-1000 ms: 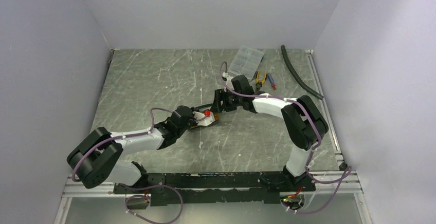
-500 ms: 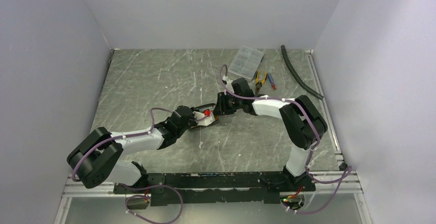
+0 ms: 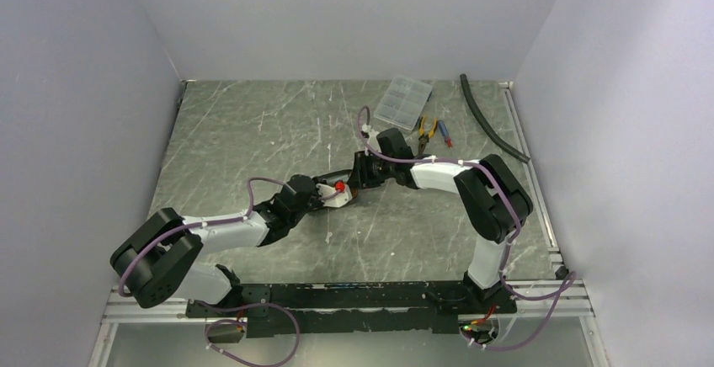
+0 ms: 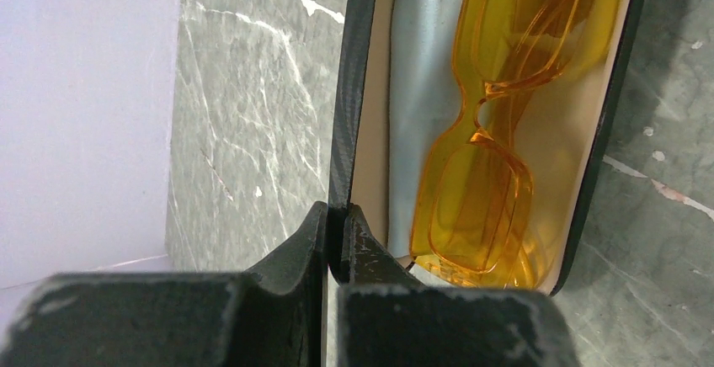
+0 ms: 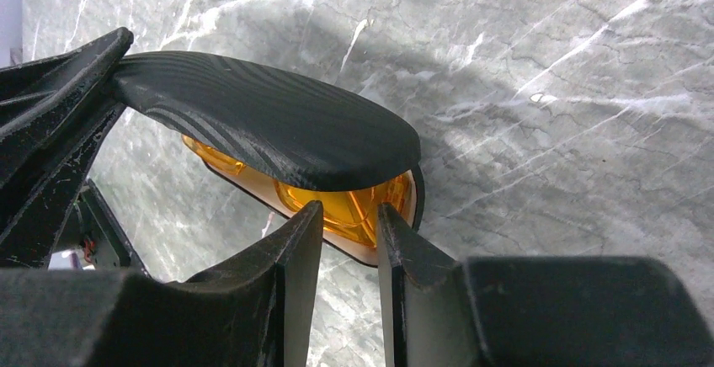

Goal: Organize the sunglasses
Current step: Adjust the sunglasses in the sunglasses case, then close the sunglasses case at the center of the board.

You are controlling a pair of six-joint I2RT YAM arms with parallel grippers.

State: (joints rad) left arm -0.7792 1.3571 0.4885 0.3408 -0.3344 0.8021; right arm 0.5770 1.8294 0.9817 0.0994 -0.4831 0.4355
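At mid-table, left gripper clamps the glasses case lid; sunglasses lie inside; right gripper straddles its end, hold unclear.

sunglasses: transl. orange-amber. case: blk ribbed weave outside, tan lining. cloth: pale grey. worktop: grey marble, wht veins.

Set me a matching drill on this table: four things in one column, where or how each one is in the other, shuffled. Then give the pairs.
1. sunglasses
2. left gripper
3. pliers
4. hose

A. beside the clear compartment box
B. lying in the open case
C. far right of the table, near the wall
D. shut on the case's black edge

Pairs: 1-B, 2-D, 3-A, 4-C
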